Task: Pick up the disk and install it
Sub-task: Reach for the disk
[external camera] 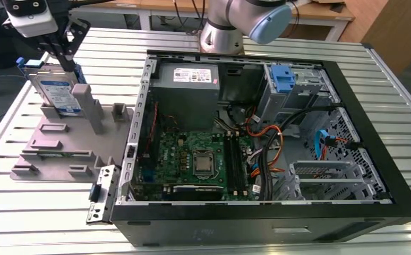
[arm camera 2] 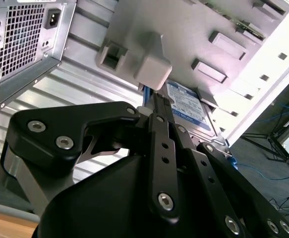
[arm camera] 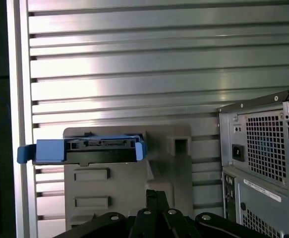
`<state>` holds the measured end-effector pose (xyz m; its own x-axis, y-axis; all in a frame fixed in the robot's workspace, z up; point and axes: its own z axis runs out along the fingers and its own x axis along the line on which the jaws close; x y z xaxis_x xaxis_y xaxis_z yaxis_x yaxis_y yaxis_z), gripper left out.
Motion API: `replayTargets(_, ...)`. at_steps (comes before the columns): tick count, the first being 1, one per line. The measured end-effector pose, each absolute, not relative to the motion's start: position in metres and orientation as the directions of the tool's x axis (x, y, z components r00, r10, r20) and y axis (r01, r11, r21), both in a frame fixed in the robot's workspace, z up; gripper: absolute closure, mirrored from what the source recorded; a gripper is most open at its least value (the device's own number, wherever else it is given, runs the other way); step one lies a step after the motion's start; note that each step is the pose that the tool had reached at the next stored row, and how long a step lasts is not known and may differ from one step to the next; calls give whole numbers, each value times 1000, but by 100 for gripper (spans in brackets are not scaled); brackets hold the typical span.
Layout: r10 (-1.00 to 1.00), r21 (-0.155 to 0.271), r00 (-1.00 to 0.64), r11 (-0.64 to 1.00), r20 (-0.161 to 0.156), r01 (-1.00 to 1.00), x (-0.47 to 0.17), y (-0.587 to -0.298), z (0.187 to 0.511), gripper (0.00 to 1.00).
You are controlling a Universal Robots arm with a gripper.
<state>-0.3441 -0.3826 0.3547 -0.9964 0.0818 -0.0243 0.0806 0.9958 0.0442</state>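
The disk (external camera: 55, 91) stands on edge in a slot of the grey fixture (external camera: 57, 154) on the exterior view's left; it is silver with a white and blue label and blue rails. My gripper (external camera: 69, 64) hangs just over its upper corner, fingers shut together with nothing between them. In the first wrist view the disk (arm camera: 92, 150) shows edge-on, and the gripper (arm camera: 155, 194) sits off its end, over the fixture (arm camera: 129, 183). In the second wrist view the gripper (arm camera 2: 156, 99) is beside a grey post (arm camera 2: 151, 64), with the disk (arm camera 2: 191, 106) just past it.
An open computer case (external camera: 262, 223) lies on the slatted metal table (external camera: 42, 212), right of the fixture. Inside are a grey power supply (external camera: 186, 79), a motherboard (external camera: 191, 159), cables and a blue bracket (external camera: 281, 78) in the drive cage. The arm's base (external camera: 223, 32) stands behind the case.
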Motion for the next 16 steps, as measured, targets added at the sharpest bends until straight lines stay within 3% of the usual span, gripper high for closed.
replayTargets(16, 82, 44, -996, 996, -24, 81, -360, -357, 351, 89)
